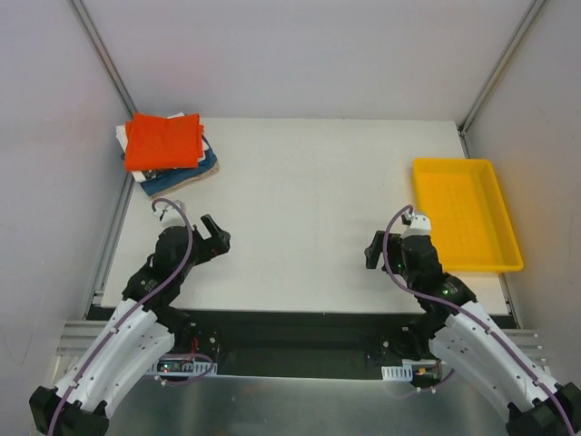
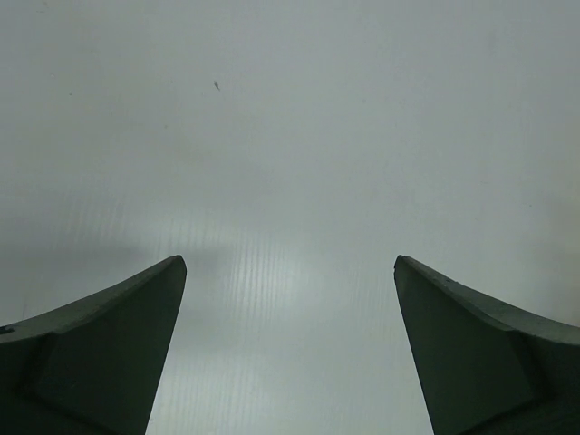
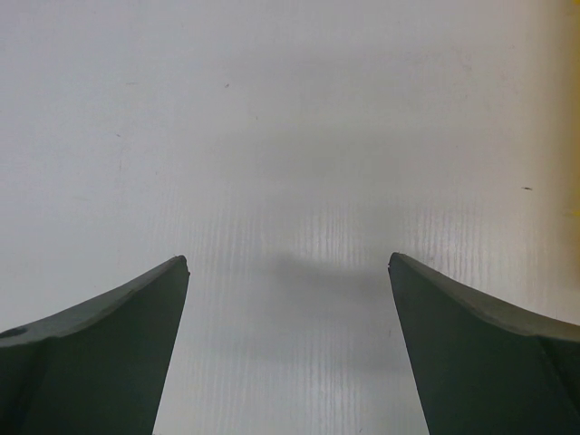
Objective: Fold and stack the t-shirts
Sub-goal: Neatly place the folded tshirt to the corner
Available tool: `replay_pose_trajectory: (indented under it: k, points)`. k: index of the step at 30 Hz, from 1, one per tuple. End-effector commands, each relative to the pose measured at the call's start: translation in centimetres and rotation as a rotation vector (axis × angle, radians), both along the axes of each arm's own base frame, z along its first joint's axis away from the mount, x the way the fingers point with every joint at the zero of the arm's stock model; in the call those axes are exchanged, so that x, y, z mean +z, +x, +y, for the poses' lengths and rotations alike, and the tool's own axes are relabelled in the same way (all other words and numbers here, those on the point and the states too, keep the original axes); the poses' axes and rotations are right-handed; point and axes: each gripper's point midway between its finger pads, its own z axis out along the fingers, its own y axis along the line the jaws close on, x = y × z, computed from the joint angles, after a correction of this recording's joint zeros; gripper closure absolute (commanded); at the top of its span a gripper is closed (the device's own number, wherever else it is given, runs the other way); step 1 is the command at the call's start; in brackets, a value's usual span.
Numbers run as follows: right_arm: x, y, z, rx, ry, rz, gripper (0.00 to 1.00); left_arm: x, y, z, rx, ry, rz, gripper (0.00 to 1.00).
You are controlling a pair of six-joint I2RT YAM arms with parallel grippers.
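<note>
Folded t-shirts (image 1: 172, 162) stacked upper left of frame, orange-red tee (image 1: 163, 141) topmost, up-left of left hand (image 1: 218, 232), the nearer. Right hand (image 1: 372, 252) well apart. Both hands wide, empty.

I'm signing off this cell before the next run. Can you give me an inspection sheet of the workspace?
Surface: white table, a few tiny specks in the wrist views.
Job's things: folded orange shirt on top of a stack at the far left corner; edges of a blue shirt and a white shirt show beneath it.
Clutter: yellow tray at the right edge, nothing in it.
Grippers: left gripper and right gripper are open, holding nothing, over the table.
Cables: purple cable looped along the left arm, another along the right, clear of the shirts.
Surroundings: grey walls, metal rails at the corners.
</note>
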Motion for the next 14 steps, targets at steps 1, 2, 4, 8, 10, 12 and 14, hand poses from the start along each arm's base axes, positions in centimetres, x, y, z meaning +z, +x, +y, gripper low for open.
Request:
replay_pose_trajectory:
  k: [1,2,4,8,10,12,14]
  points:
    - [0.8,0.7,0.8,0.027,0.026,-0.048,0.03,2.0,-0.1,-0.5,-0.019,-0.073,-0.110,0.01]
    - [0.7,0.7,0.7,0.018,0.022,-0.047,0.03,1.9,0.0,0.0,0.002,-0.061,-0.110,0.01]
    - [0.6,0.8,0.6,0.014,0.015,-0.046,0.03,1.8,-0.1,0.4,0.018,-0.036,-0.086,0.01]
    - [0.4,1.0,0.9,0.027,0.016,-0.047,0.03,0.7,-0.1,0.7,0.030,-0.005,-0.033,0.01]
    - [0.3,1.2,1.0,0.028,0.016,-0.043,0.03,-0.1,-0.1,0.6,0.023,0.014,0.002,0.01]
    - [0.5,1.4,1.3,0.034,0.020,-0.054,0.03,-0.4,0.0,0.4,0.015,0.022,0.025,0.01]
    - [0.6,1.6,1.5,0.042,0.028,-0.069,0.03,-0.4,0.1,0.4,0.010,0.027,0.033,0.01]
